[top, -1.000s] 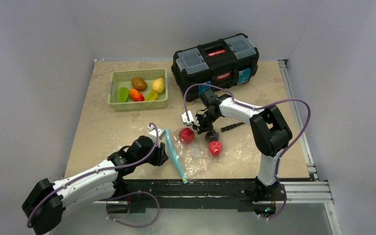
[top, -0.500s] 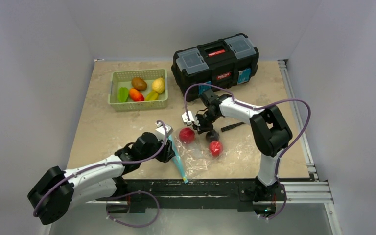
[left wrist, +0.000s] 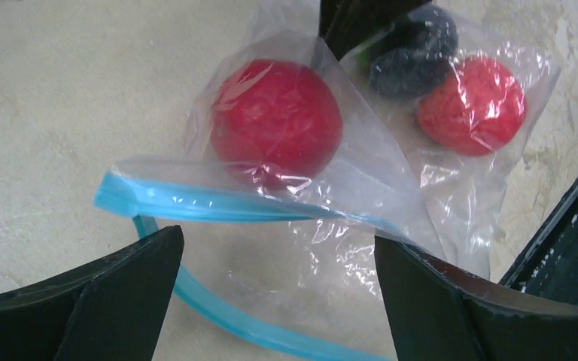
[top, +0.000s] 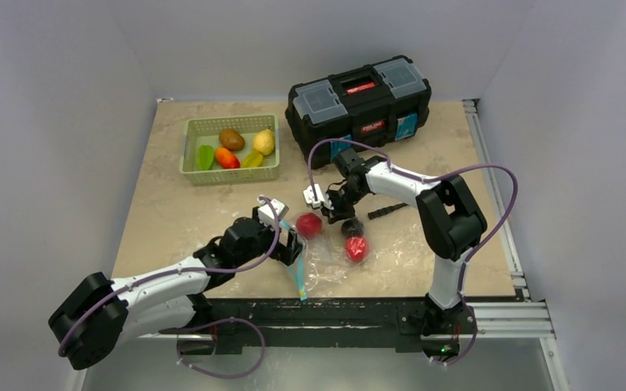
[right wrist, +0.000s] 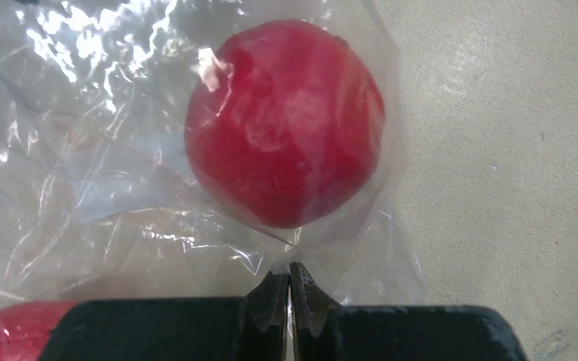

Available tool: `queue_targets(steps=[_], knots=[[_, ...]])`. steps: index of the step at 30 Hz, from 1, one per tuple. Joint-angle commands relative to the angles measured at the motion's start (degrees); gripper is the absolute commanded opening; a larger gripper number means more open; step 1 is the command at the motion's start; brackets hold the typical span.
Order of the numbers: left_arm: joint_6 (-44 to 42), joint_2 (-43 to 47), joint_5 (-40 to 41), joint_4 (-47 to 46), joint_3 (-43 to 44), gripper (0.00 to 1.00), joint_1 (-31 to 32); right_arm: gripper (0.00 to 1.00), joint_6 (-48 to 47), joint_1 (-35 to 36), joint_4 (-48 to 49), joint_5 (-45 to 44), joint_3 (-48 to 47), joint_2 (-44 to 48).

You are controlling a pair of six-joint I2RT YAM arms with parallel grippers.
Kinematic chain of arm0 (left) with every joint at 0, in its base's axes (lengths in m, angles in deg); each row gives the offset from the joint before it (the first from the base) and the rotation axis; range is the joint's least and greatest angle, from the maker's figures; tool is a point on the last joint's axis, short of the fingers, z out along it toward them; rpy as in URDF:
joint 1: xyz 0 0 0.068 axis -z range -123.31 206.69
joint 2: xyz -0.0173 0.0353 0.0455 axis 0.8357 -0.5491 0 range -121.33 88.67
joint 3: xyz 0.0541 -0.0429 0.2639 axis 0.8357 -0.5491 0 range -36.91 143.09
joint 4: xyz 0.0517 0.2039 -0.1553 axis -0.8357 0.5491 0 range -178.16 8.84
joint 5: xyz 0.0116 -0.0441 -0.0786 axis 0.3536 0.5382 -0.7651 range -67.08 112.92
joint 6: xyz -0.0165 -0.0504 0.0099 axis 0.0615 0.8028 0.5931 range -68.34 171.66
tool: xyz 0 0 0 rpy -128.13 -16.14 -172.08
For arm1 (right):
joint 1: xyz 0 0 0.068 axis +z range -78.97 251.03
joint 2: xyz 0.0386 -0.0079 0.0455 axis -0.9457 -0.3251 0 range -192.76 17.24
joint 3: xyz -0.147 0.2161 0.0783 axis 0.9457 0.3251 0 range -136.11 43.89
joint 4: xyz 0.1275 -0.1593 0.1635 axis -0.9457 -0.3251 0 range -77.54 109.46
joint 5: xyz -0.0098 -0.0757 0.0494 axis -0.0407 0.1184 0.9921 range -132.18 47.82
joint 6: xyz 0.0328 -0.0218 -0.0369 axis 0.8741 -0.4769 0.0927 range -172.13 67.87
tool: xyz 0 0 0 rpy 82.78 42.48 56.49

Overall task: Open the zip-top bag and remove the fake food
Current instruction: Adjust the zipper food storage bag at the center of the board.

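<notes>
Plastic of the zip-top bag (top: 326, 259) lies crinkled on the desk (top: 179, 212) near its front edge, between the two grippers; inside it sit two red pieces of fake food (top: 309, 225), set apart from each other, with a dark piece (top: 350, 229) just beside the right-hand one; the teal zip strip (left wrist: 196, 207) runs along the bag's left end, its two sides parted in the left wrist view. The left gripper (top: 292, 248) stands released, fingers spread wide at the strip, holding nothing; the right gripper (right wrist: 289, 278) is clenched, its tips pinching the bag's film just beside a red piece. More fake food rests in the green basket (top: 191, 138) at the far left; a black toolbox (top: 359, 98) stands beside it.
</notes>
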Motion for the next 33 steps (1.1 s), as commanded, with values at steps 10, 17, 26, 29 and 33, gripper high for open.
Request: queue_targets(steps=[10, 17, 26, 29, 33], knots=[[-4.31, -3.12, -1.83, -17.08, -3.76, 1.00, 0.13, 0.00, -1.31, 0.03, -2.01, 4.77, -2.45, 0.49], [-6.92, -4.84, -1.82, -15.66, -2.33, 0.92, 0.14, 0.10, -1.80, -0.05, -3.06, 7.60, -3.11, 1.30], [-6.66, -9.44, -1.22, -15.28, -0.65, 0.89, 0.12, 0.25, 0.94, 0.31, -2.33, 11.66, -4.76, 1.01], [-6.90, -11.46, -0.93, -14.77, 1.23, 0.89, 0.13, 0.23, 2.38, 0.47, -0.74, 11.03, -4.69, 0.92], [-7.31, -13.24, -0.39, -14.39, 3.45, 0.90, 0.15, 0.18, 4.61, 1.20, 1.81, 9.92, -4.01, 0.49]])
